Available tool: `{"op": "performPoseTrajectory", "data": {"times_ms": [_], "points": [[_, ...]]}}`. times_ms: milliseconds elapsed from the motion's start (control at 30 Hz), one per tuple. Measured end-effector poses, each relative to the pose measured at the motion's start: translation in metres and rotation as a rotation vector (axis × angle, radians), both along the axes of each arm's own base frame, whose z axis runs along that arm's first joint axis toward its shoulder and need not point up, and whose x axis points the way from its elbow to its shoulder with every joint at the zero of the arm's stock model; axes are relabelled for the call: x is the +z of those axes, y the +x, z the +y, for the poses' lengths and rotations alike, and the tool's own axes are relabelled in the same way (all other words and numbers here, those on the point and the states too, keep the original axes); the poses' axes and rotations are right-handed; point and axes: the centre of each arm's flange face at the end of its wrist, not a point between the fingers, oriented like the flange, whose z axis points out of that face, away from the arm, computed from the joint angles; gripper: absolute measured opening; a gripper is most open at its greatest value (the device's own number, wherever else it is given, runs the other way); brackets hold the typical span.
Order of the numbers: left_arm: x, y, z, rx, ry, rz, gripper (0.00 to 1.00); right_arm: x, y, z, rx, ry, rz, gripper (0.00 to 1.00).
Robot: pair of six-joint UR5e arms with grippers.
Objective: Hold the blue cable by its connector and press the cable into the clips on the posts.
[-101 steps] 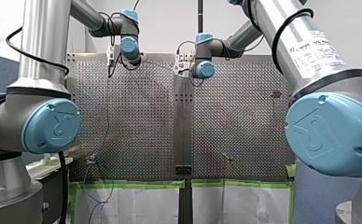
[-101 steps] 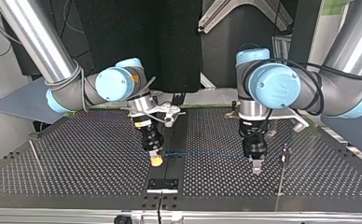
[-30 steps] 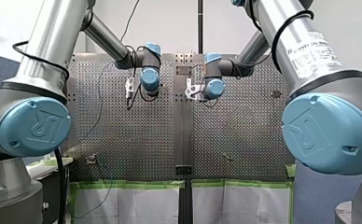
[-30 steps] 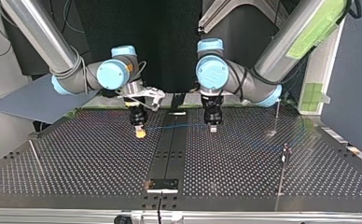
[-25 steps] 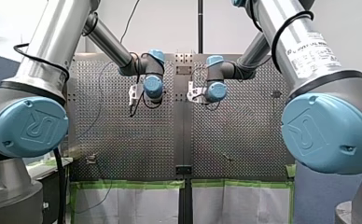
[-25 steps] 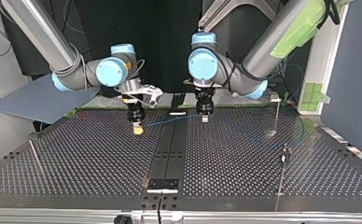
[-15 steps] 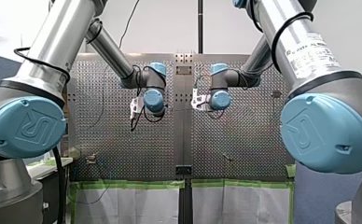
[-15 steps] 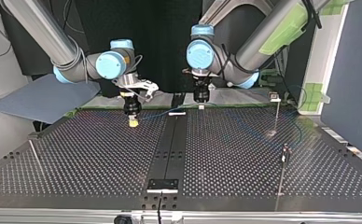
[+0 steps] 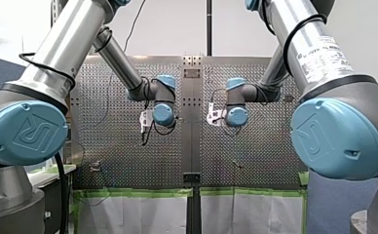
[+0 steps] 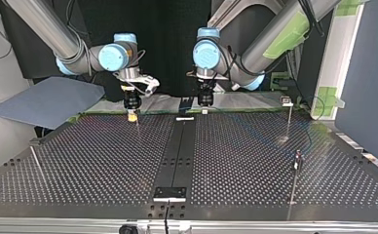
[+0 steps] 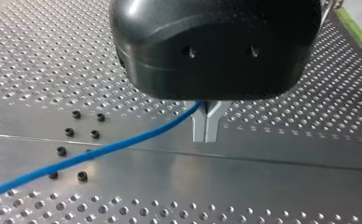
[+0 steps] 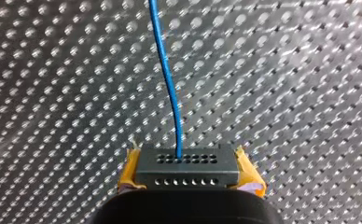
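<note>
My right gripper (image 12: 186,158) clamps its yellow pads on the black connector (image 12: 187,176), and the blue cable (image 12: 166,74) runs straight ahead from it. My left gripper (image 11: 206,127) pinches that cable between its metal fingers. In the top view both grippers hang at the perforated table's (image 10: 104,165) twelve o'clock edge.

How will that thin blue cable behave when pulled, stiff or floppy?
Probably floppy: the blue cable is thin and bows gently away from my left gripper. Likely light, so it should trail whatever pulls it. Its connector looks rigid, clamped between yellow pads, so probably a secure hold.
</note>
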Motion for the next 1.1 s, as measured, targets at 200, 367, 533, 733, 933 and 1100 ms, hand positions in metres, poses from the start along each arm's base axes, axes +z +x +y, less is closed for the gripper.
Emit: {"op": "performPoseTrajectory", "data": {"times_ms": [200,367,533,733,933,1100], "points": [[-0.014,-0.003,-0.001,-0.025,-0.018,0.001,0.0,-0.019,-0.01,0.012,-0.017,0.0,0.004,0.0],[-0.038,-0.005,-0.007,-0.039,-0.011,0.015,0.0,-0.036,-0.02,0.022,-0.036,0.003,0.008,0.0],[-0.047,-0.004,-0.011,-0.052,-0.029,0.006,0.0,-0.072,-0.033,0.035,-0.058,0.034,0.029,0.0],[-0.064,0.0,-0.018,-0.073,-0.033,0.016,0.0,-0.121,-0.052,0.052,-0.075,0.089,0.051,0.0],[-0.082,0.001,-0.029,-0.099,-0.033,0.021,0.0,-0.165,-0.079,0.068,-0.115,0.149,0.091,0.0],[-0.087,0.001,-0.04,-0.103,-0.03,0.019,0.0,-0.193,-0.108,0.072,-0.165,0.201,0.121,0.0]]}}
